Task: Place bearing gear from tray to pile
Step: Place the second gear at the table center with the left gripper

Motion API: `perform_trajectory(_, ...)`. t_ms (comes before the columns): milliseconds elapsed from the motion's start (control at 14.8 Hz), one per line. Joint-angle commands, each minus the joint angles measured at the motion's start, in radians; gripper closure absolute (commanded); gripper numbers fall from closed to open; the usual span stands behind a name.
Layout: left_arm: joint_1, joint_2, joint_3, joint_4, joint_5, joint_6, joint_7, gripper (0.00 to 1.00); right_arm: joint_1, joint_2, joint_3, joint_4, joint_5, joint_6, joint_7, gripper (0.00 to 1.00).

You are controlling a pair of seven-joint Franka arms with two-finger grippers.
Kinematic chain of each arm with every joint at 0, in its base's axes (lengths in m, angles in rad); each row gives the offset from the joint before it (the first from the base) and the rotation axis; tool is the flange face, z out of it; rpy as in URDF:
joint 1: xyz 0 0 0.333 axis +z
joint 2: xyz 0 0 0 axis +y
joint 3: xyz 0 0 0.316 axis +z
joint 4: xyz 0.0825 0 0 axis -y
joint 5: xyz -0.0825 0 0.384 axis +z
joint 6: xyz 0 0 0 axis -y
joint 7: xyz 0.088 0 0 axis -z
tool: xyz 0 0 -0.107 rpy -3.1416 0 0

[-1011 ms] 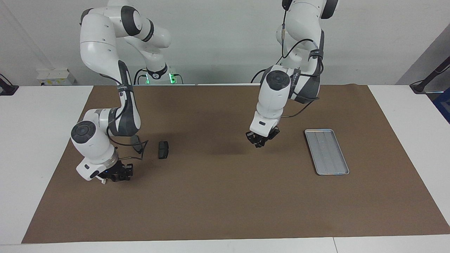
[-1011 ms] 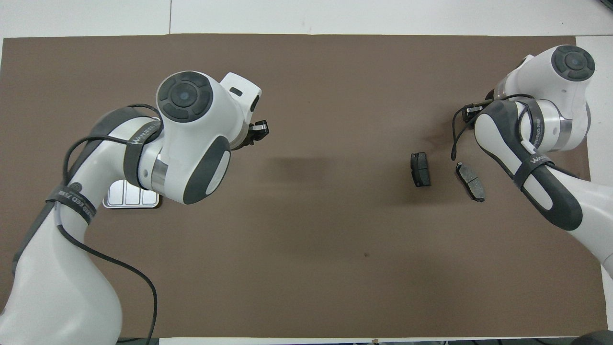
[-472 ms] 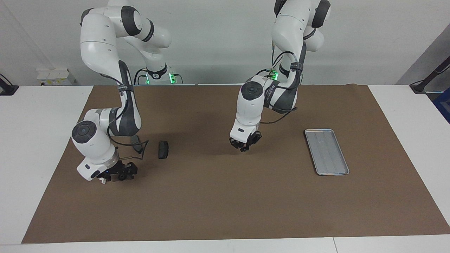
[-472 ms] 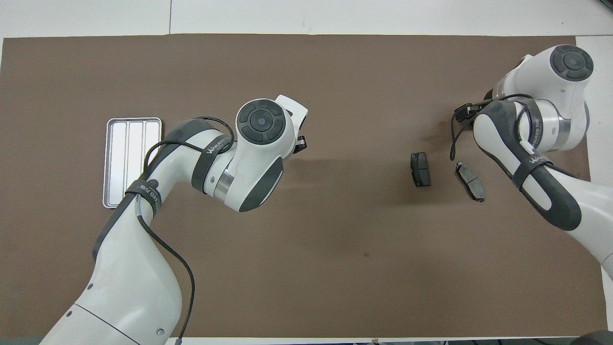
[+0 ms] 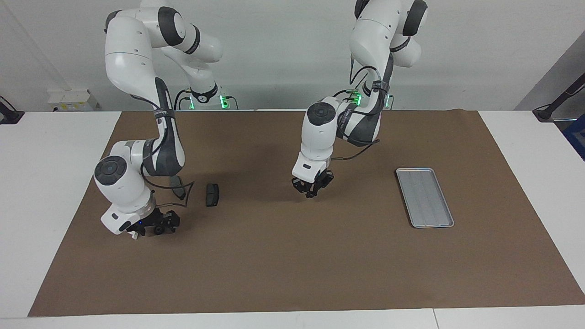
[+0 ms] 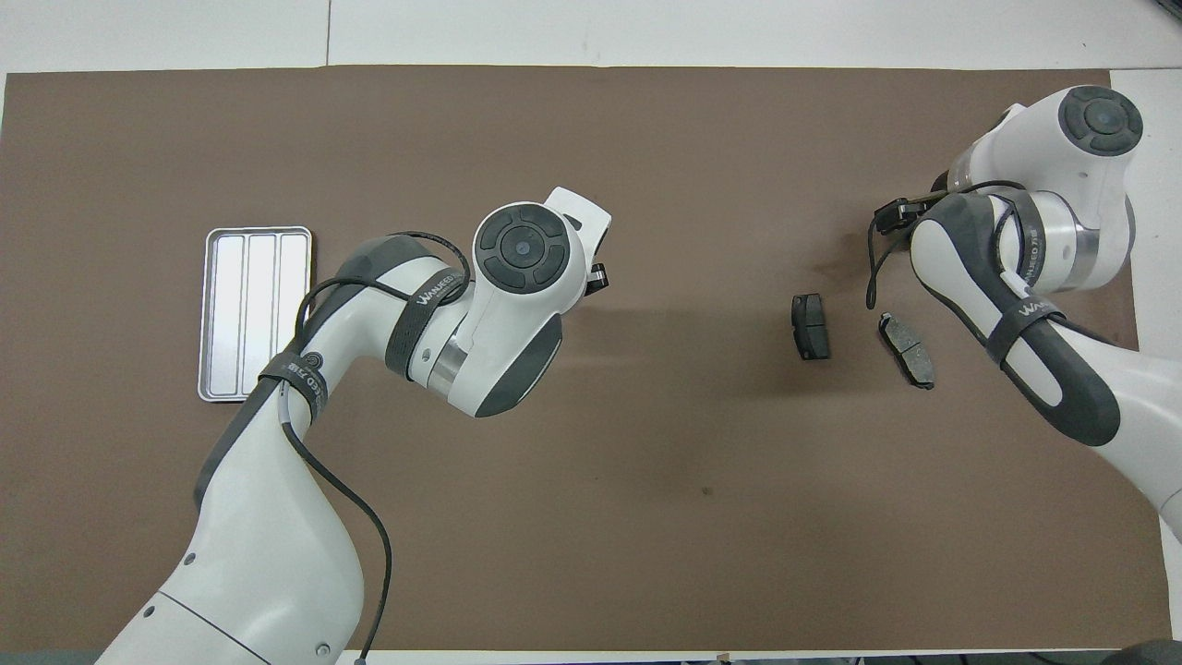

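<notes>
1. Plainly, the only writing I can pick out is the word on the dark strap around each forearm; it starts "WAN", and the remaining letters are too small to read.
2. Left gripper point(image 5: 312, 190) hangs over bare brown mat point(image 5: 292, 256) near the middle of the table, fingertips a little apart. I cannot make out any part between them.
3. Tray point(image 5: 424, 197) lies well off to the side of that gripper, toward the left arm's end of the table, with only its ribbed floor showing.
4. Right gripper point(image 5: 153, 225) sits low at the mat toward the right arm's end, its fingers spread wide and nothing between them.
5. Of the pile, two dark brake-pad pieces show. One pad point(image 5: 212, 194) lies beside the right gripper, nearer to the robots than it. The other pad point(image 6: 907, 349) shows best from overhead, just beside the first and clear of the right forearm.
6. No bearing gear can be seen anywhere, nor a white bracket; the wrist of the right arm hides the mat directly under it.
7. Against a second ago, the left arm has swung away from the tray toward the middle of the table, so most of the tray is now uncovered in the overhead view.
8. Right gripper has opened from partly closed to full spread in that time and barely shifted its place; both pads lie where they did.
</notes>
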Motion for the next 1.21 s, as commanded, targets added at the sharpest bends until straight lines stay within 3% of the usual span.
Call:
perform_trajectory(0, -0.008, 0.011, 0.014, -0.019, 0.036, 0.048, -0.025, 0.84, -0.002, -0.023, 0.004, -0.013, 0.005, -0.007, -0.005, 0.00)
perform_trajectory(202, -0.014, 0.107, 0.025, 0.059, 0.052, 0.032, -0.027, 0.84, 0.032, -0.047, 0.004, -0.008, 0.005, -0.054, 0.053, 0.00)
perform_trajectory(741, -0.014, 0.109, 0.028, 0.066, 0.059, 0.015, -0.027, 0.84, 0.217, -0.139, 0.012, -0.003, 0.024, -0.258, 0.556, 0.00)
perform_trajectory(809, -0.013, 0.109, 0.028, 0.064, 0.061, 0.019, -0.027, 0.79, 0.234, -0.152, 0.013, -0.003, 0.025, -0.275, 0.590, 0.00)
perform_trajectory(876, -0.011, 0.109, 0.028, 0.061, 0.069, 0.025, -0.027, 0.54, 0.245, -0.165, 0.013, -0.003, 0.030, -0.287, 0.607, 0.00)
perform_trajectory(944, -0.006, 0.109, 0.028, 0.061, 0.090, 0.027, -0.027, 0.20, 0.251, -0.179, 0.013, -0.003, 0.059, -0.302, 0.609, 0.00)
perform_trajectory(1011, -0.003, 0.109, 0.028, 0.060, 0.096, 0.027, -0.025, 0.06, 0.251, -0.193, 0.013, -0.003, 0.089, -0.318, 0.609, 0.00)
perform_trajectory(1146, -0.002, 0.109, 0.028, 0.060, 0.098, 0.031, -0.023, 0.00, 0.253, -0.221, 0.013, -0.003, 0.105, -0.353, 0.607, 0.00)
